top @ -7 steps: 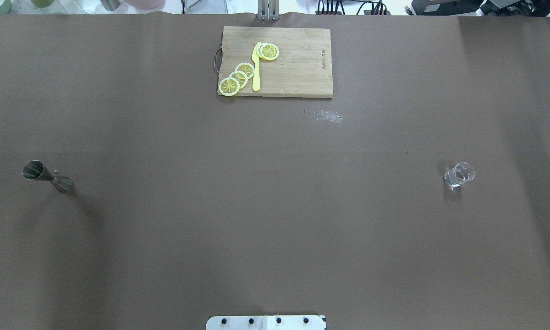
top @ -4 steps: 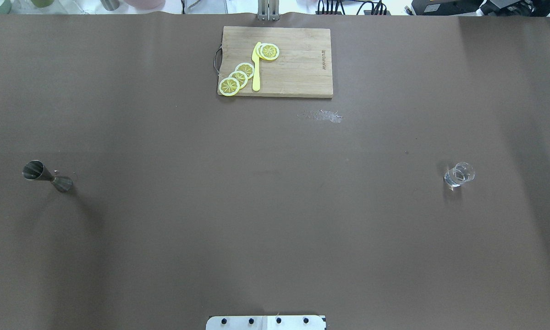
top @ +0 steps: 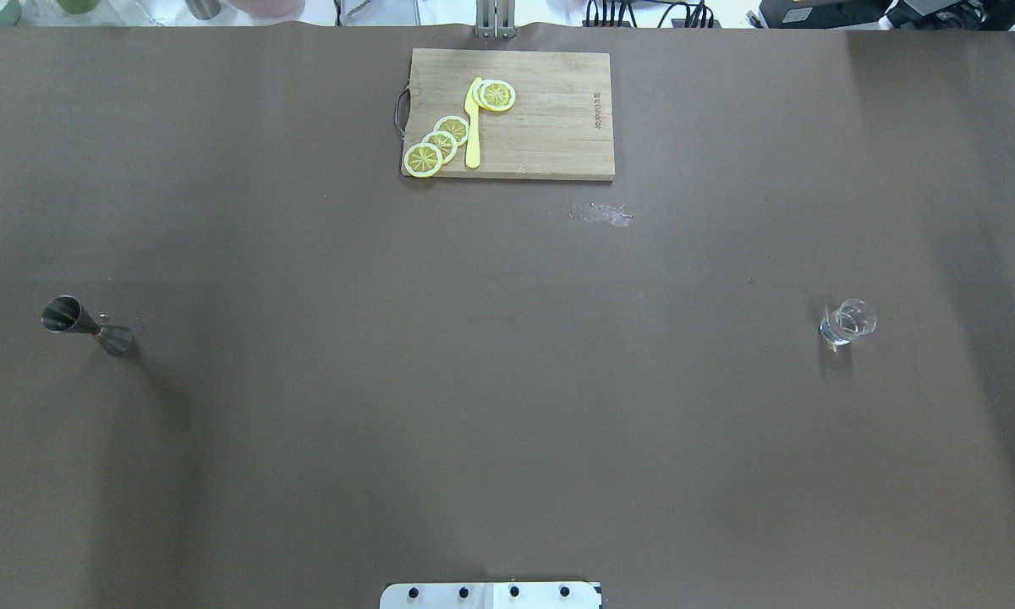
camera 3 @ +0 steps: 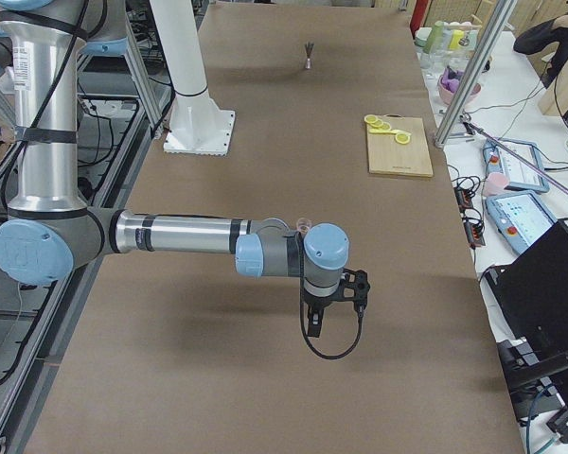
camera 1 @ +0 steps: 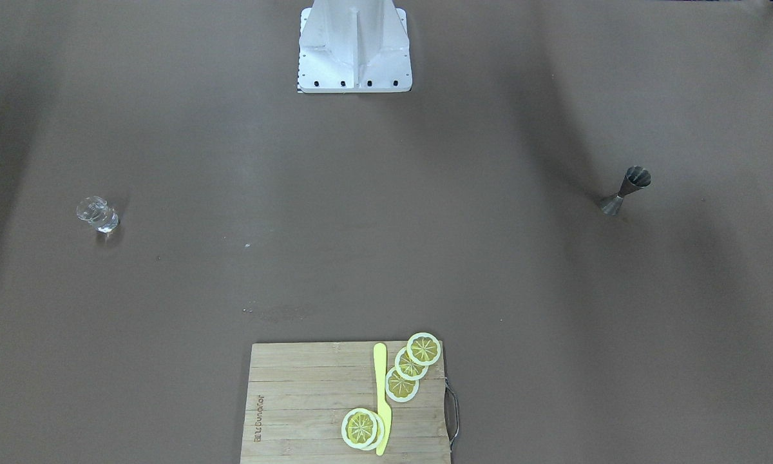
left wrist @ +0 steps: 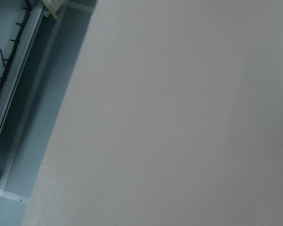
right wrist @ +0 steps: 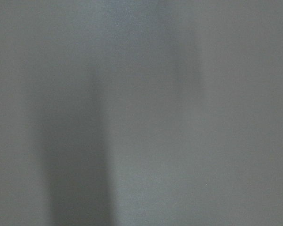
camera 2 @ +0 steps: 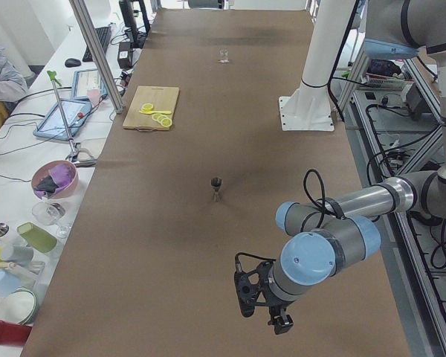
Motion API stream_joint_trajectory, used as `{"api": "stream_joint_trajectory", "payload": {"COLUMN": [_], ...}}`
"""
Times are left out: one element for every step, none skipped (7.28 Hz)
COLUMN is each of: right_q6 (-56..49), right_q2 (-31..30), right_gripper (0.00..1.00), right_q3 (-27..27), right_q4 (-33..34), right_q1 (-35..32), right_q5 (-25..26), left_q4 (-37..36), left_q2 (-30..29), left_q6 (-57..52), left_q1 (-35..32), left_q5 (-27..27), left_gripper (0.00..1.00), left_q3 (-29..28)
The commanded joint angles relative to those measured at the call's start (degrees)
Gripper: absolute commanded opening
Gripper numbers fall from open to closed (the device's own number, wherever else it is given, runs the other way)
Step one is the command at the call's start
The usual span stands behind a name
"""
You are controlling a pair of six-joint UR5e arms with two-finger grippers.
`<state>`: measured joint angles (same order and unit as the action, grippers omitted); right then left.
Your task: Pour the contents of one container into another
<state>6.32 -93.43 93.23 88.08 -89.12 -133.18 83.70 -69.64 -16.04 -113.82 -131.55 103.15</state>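
Bare tabletop (top: 507, 381) between jigger (top: 87, 325) and glass (top: 847, 322)

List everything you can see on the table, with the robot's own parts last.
jigger: one, dark steel, upright at the robot's left side
glass: one, clear, upright at the robot's right side
cutting board: one, light wood, middle of the far edge
lemon slices: about five, yellow, on the board
knife: one, yellow, on the board between the slices
table: one, brown cover
left gripper: one, black, over the table's left end
right gripper: one, black, over the right end
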Motion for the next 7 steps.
{"api": "stream_joint_trajectory", "payload": {"right_q6": [-0.1,0.0,-0.1,-0.1,-0.1,-0.1,-0.1], "right_q2": [0.0,0.0,0.1,0.0,0.0,0.0,0.0], "right_gripper": [1.0,1.0,1.0,1.0,1.0,1.0,1.0], "right_q3": [-0.2,-0.1,-0.2,-0.1,-0.2,-0.2,-0.2], "right_q4": [0.0,0.0,0.0,0.0,0.0,0.0,0.0], "right_q1": [0.0,0.0,0.0,0.0,0.0,0.0,0.0], "right_q5": [-0.2,-0.4,-0.3,-0.6,-0.5,-0.5,-0.5], "left_q4": [-0.2,-0.2,-0.1,0.0,0.0,0.0,0.1], "left_q2": [0.1,0.1,0.0,-0.1,-0.1,-0.1,-0.1], "left_q6": [-10.1,-10.2,-10.2,-10.2,-10.2,-10.2,-10.4], "left_q1": [2.4,2.4,2.5,3.9,4.0,4.0,4.0], "left_q5": [0.0,0.0,0.0,0.0,-0.1,-0.1,-0.1], "left_gripper": [0.98,0.98,0.98,0.98,0.98,0.98,0.98], "left_q3": [0.4,0.4,0.5,0.5,0.5,0.5,0.4]}}
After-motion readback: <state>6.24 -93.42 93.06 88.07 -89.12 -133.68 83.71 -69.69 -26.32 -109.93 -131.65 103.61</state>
